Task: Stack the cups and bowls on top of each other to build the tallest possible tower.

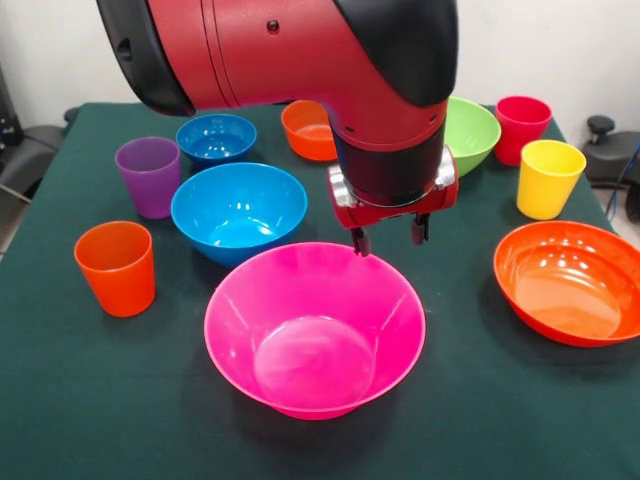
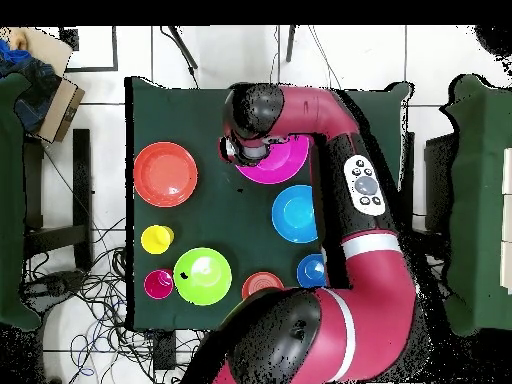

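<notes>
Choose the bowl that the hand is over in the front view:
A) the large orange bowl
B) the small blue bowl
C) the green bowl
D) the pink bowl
D: the open hand hangs at the far rim of the pink bowl, holding nothing.

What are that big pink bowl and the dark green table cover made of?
The pink bowl looks like glossy moulded plastic: bright highlights on a smooth, evenly coloured wall. The table cover seems to be matte cloth, perhaps felt: no shine at all.
</notes>
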